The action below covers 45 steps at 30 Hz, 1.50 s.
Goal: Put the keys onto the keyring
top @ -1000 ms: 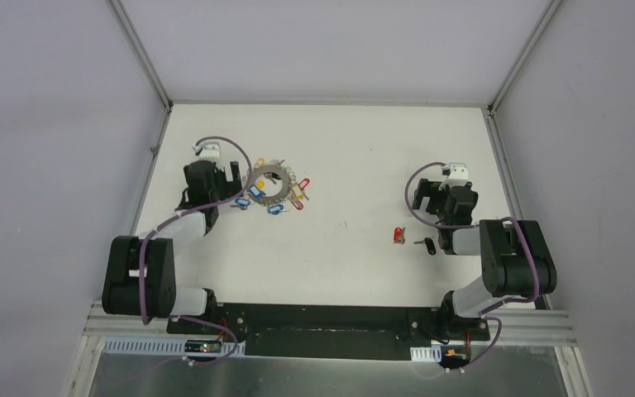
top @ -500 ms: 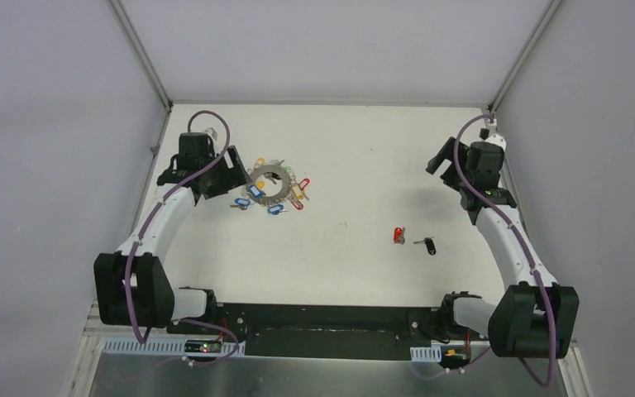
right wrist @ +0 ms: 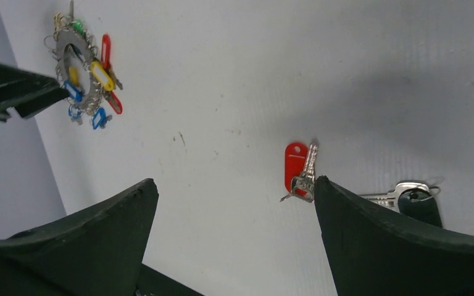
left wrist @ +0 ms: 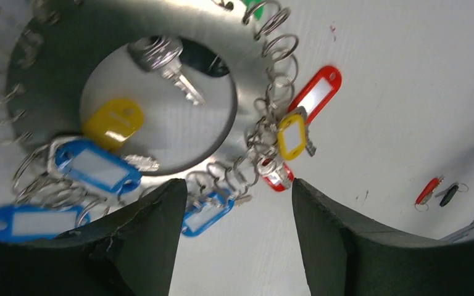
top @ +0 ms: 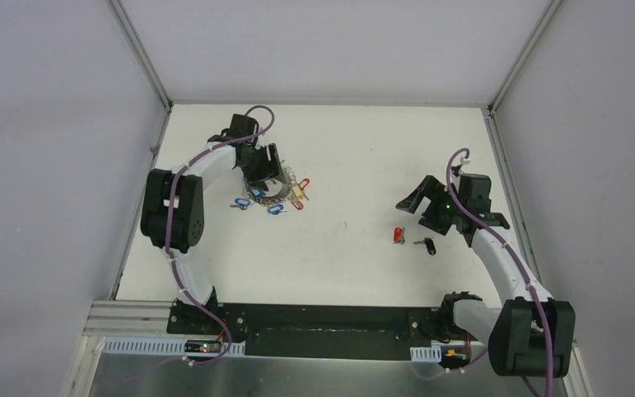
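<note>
Black left pincer (left wrist: 237, 191) part-open over keyring (left wrist: 68, 61) | right pincer (right wrist: 234, 182) wide, empty

Two keys (right wrist: 299, 169), one keyring (left wrist: 68, 43)

White bench (top: 355, 149), a few dark specks (top: 343, 223) near the middle. Left of centre: keyring (left wrist: 55, 55) lying flat, fringe of small keys and blue, yellow and red tags (left wrist: 95, 166) spread on the surface. Right of centre: red-tagged key (top: 398, 235) just beside black-headed key (top: 428, 245), well apart from the ring.
</note>
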Each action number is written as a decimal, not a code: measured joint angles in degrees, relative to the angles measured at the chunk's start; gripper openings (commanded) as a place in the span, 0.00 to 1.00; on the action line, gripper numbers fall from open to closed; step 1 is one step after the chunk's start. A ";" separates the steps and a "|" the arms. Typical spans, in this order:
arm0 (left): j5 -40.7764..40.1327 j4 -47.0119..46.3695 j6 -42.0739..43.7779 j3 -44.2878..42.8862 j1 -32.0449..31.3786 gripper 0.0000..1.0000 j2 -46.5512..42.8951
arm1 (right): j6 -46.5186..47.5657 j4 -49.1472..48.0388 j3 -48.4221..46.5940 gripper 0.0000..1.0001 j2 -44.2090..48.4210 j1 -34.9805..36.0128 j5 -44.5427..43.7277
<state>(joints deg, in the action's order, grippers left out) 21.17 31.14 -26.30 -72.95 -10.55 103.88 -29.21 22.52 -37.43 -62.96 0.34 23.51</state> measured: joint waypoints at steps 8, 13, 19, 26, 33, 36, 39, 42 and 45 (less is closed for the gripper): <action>-0.70 0.94 1.49 -10.40 -4.20 0.66 11.93 | 0.22 0.15 1.44 1.00 4.50 0.00 7.76; -1.77 0.96 2.99 -12.26 -5.42 0.66 13.55 | 1.09 1.55 1.55 1.00 4.94 0.00 9.81; -1.77 -0.04 3.13 -10.10 -7.89 0.66 12.46 | 1.64 2.93 1.55 1.00 5.70 0.00 10.84; -1.11 -2.12 0.59 -2.01 -15.21 0.66 7.04 | 1.97 4.31 1.53 1.00 5.81 0.00 12.98; 0.66 -6.01 -8.17 8.26 -27.54 0.67 0.20 | 2.78 5.20 1.42 1.00 5.79 0.00 15.23; 1.07 -6.14 -11.17 10.91 -31.45 0.66 -2.01 | 3.19 5.20 1.42 1.00 5.62 0.00 16.70; 1.70 -5.68 -13.25 12.72 -32.37 0.67 -4.09 | 3.39 5.09 1.42 1.00 4.50 0.00 18.91; 1.77 -5.68 -14.43 13.09 -31.95 0.67 -7.34 | 3.32 4.13 1.42 1.00 2.49 0.00 21.07; 1.81 -6.05 -15.10 13.31 -31.39 0.67 -11.45 | 3.17 2.95 1.42 1.00 0.15 0.07 22.67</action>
<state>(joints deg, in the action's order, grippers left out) 22.98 25.08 -41.41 -59.64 -41.93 92.42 -26.04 25.47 -36.01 -62.81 0.40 46.17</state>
